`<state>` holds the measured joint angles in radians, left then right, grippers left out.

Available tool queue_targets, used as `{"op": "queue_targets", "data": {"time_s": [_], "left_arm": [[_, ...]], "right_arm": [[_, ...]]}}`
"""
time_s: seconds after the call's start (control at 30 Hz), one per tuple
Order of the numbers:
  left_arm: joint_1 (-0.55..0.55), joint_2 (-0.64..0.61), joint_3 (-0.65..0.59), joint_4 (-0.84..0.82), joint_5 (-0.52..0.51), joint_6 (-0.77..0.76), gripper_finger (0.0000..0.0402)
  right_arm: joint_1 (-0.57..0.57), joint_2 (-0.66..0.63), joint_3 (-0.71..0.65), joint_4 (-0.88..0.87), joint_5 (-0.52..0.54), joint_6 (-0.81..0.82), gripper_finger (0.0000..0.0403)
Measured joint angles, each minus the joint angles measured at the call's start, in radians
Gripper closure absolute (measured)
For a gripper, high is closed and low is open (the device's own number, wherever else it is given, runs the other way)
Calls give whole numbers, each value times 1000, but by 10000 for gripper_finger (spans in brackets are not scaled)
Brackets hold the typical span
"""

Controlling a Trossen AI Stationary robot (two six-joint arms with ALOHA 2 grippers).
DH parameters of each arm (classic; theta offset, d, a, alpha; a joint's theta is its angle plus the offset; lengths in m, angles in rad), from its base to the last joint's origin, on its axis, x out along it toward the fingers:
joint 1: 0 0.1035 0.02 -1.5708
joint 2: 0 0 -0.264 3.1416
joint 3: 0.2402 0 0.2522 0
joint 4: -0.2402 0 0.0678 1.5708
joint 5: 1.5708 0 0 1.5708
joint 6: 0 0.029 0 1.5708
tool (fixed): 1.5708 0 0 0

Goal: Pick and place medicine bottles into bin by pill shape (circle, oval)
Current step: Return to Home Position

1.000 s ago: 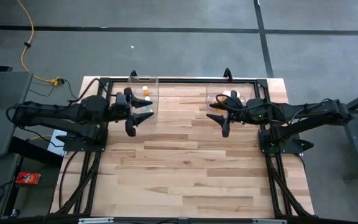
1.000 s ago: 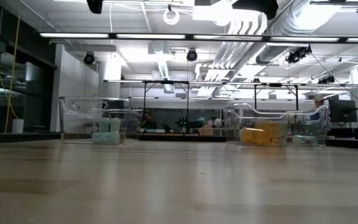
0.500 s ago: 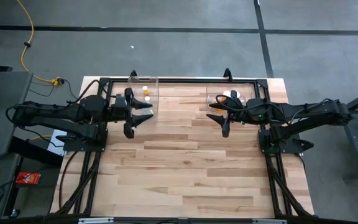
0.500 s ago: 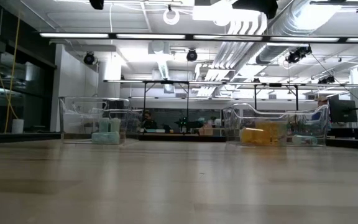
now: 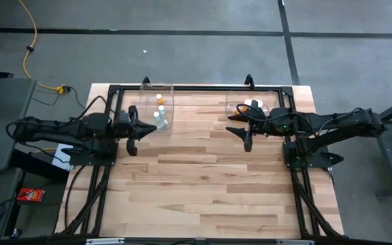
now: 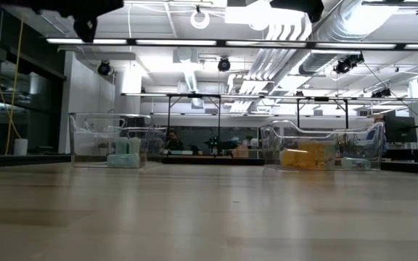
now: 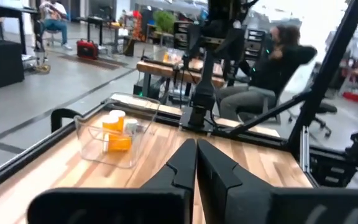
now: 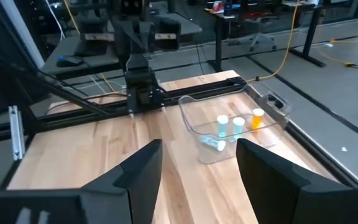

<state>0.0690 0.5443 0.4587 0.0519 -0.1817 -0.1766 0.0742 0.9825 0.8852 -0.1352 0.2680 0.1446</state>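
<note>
Seemingly done: bottles [image 8: 229, 126] in left bin [image 8: 188, 115] and right bin [image 7: 89, 137], none loose on table [image 5: 203, 184]. Left gripper [image 7: 196, 149] closed, empty; right gripper [image 8: 199, 144] spread, empty (only homing left).

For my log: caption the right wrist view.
Open right gripper faces a clear plastic bin holding pale and orange bottles.

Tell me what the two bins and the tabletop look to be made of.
The left bin looks like clear glossy plastic: bottles and wood show through its walls. The right bin looks the same, with glints on its rim. The tabletop seems wood, pale planks with visible grain, satin finish; possibly laminate.
</note>
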Motion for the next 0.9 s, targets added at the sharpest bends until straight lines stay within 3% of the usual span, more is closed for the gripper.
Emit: {"op": "queue_targets", "data": {"time_s": [0.27, 0.47, 0.67, 0.83, 0.9], "left_arm": [[0, -256, -195, 4, -24, -59, 401], [0, -416, -294, -13, -24, -82, 401], [0, -544, -381, -32, -6, -110, 401], [0, -542, -433, -19, 14, -122, 401], [0, -537, -449, -18, 28, -128, 401]], "right_arm": [[0, 0, 0, 46, -3, 38, 206], [-2, 0, 0, 84, -3, 76, 232], [-2, 0, 0, 94, -3, 126, 295], [-2, -4, 0, 87, -11, 146, 381], [-2, -12, 0, 70, -34, 144, 396]]}}
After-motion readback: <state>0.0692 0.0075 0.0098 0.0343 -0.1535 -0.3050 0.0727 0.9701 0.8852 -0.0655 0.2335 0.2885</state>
